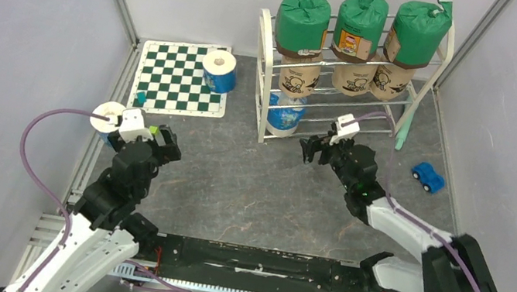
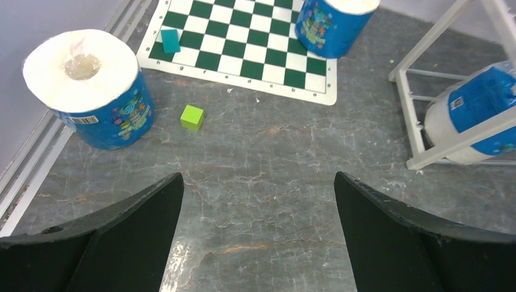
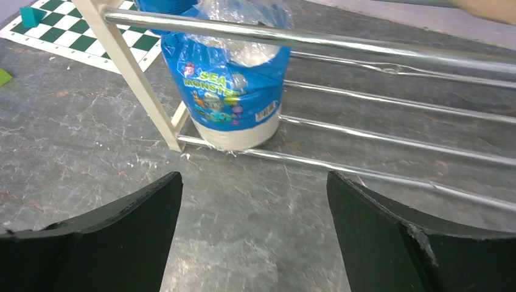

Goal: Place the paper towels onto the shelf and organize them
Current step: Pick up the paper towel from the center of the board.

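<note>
The white shelf (image 1: 261,76) stands at the back. Three green paper towels (image 1: 361,20) fill its top tier and three tan ones (image 1: 353,75) the tier below. A blue-wrapped roll (image 1: 284,112) stands on its lowest rods (image 3: 389,141) at the left end. My right gripper (image 3: 254,176) is open and empty just in front of that roll (image 3: 231,97). A second blue roll (image 1: 219,71) stands on the chessboard. A third (image 2: 91,91) stands by the left wall, ahead and left of my left gripper (image 2: 257,176), which is open and empty over the floor.
The green-and-white chessboard mat (image 1: 180,79) lies at the back left with a small teal block (image 2: 171,41) on it. A green cube (image 2: 192,117) sits on the floor near the left roll. A blue toy car (image 1: 428,176) lies right of the shelf.
</note>
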